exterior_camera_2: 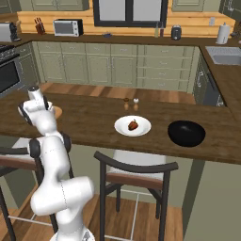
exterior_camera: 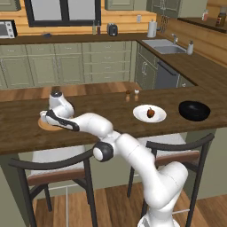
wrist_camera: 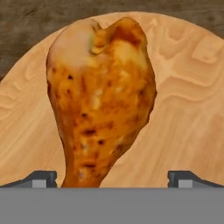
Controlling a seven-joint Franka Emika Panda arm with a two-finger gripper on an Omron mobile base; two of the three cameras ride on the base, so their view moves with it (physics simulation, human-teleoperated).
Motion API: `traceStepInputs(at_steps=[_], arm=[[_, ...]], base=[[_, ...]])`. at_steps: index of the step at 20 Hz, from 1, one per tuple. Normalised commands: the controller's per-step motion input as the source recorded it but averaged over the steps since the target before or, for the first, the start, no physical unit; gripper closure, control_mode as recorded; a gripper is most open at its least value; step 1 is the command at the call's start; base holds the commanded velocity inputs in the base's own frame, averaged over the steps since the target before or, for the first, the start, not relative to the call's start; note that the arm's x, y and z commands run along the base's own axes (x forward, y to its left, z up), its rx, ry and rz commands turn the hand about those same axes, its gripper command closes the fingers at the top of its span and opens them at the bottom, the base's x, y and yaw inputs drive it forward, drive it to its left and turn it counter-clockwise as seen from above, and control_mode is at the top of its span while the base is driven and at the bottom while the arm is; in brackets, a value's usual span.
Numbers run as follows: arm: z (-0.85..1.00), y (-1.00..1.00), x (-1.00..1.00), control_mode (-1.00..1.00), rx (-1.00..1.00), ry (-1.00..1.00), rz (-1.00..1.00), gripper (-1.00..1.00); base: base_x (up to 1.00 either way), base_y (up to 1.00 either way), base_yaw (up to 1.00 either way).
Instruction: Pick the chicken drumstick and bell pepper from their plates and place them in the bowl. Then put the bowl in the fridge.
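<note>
Where the arm reaches down to the left end of the wooden counter (exterior_camera: 111, 113), one chicken drumstick (wrist_camera: 100, 100) lies on one tan wooden plate (wrist_camera: 188, 109). The gripper (wrist_camera: 111, 178) stands spread wide, holding nothing; the hand view shows one finger tip (wrist_camera: 41, 178) on each side of the drumstick's thin bone end, apart from the meat, plump end pointing away.

Count on the counter: two plates, one bowl, one pepper, one drumstick. The white plate (exterior_camera: 141, 116) sits mid-counter and carries the dark red bell pepper (exterior_camera: 151, 112). The black bowl (exterior_camera: 194, 110) stands just beside it toward the sink end, nothing visible inside. Two small shakers (exterior_camera: 132, 92) stand near the far edge, behind the white plate.

In the left base view the robot's hand covers the drumstick, leaving a rim of the wooden plate showing. The right base view shows the same plate as a sliver beside the arm. Two stools (exterior_camera_2: 136, 176) stand below the counter.
</note>
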Motion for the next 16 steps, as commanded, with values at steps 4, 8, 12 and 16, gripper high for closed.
traceStepInputs(at_steps=[4, 8, 12, 16], arm=[[0.00, 0.26, 0.40, -1.00, -0.04, 0.06, 0.00, -1.00], [-0.01, 0.23, 0.26, -1.00, -0.05, 0.14, 0.00, 1.00], [-0.06, 0.11, 0.00, -1.00, -0.11, 0.23, 0.00, 1.00], [-0.05, 0.00, -0.07, -1.00, -0.15, 0.19, 0.00, 1.00]], base=[[0.00, 0.00, 0.00], [0.00, 0.00, 0.00], [0.00, 0.00, 0.00], [0.00, 0.00, 0.00]])
